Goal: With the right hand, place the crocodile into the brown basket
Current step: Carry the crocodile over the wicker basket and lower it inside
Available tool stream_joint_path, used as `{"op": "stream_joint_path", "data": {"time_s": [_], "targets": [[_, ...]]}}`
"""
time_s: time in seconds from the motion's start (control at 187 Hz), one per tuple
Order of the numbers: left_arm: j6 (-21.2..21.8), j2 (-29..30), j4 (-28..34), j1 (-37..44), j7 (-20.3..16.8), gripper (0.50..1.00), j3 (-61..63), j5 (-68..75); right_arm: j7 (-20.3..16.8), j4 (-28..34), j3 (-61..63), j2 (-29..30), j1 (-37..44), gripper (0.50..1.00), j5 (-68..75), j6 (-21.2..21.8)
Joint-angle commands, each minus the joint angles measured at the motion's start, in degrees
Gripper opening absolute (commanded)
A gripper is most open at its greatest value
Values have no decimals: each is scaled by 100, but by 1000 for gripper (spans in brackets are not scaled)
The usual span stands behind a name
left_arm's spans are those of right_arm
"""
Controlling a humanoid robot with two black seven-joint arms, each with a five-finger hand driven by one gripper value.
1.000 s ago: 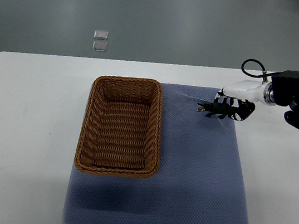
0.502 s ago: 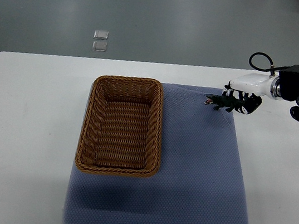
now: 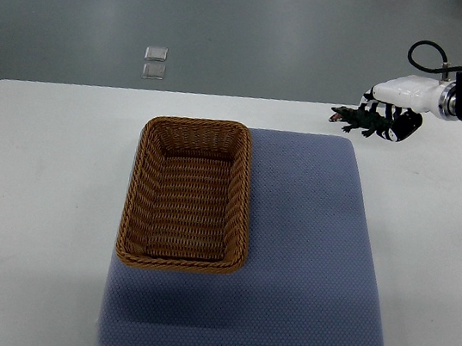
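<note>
Your right hand (image 3: pixel 394 109) is coming in from the picture's right edge, and its dark fingers (image 3: pixel 408 126) are curling shut around the crocodile (image 3: pixel 356 120). You are gripping the toy by its rear half. The tail end is sitting inside the curl of the fingers, while the body and head are sticking out past the fingertips toward the picture's left. The snout is pointing away from the fingers, with the mouth showing a little red. The legs are hanging just beneath the fingertips.

The crocodile is showing over the far edge of the white table (image 3: pixel 28 195), level with the fingers and touching them. You cannot tell from this view how high it is riding above the surface.

The blue mat (image 3: pixel 305 262) is lying on the near side of the fingers, with its far right corner close below the toy. The brown basket (image 3: pixel 182 257) is sitting well apart from the fingers, off to their left and nearer the robot, and resting on the mat's left part. A black cable (image 3: pixel 426 51) is looping behind the hand's wrist.
</note>
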Motion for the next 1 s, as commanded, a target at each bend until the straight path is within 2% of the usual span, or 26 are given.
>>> {"op": "stream_joint_path", "data": {"time_s": [0.0,0.203,0.363,0.572,0.994], "targets": [[0,0,4,0,0,1000,0,0,40,55,112,67,230,500,-3,0],[0,0,4,0,0,1000,9,0,84,240,200,595,731,500,41,-9],[0,0,4,0,0,1000,9,0,286,477,227,1034,924,500,93,17],[0,0,4,0,0,1000,0,0,558,723,227,1447,881,500,85,35],[0,0,4,0,0,1000,0,0,550,820,227,2115,371,500,23,-26]]}}
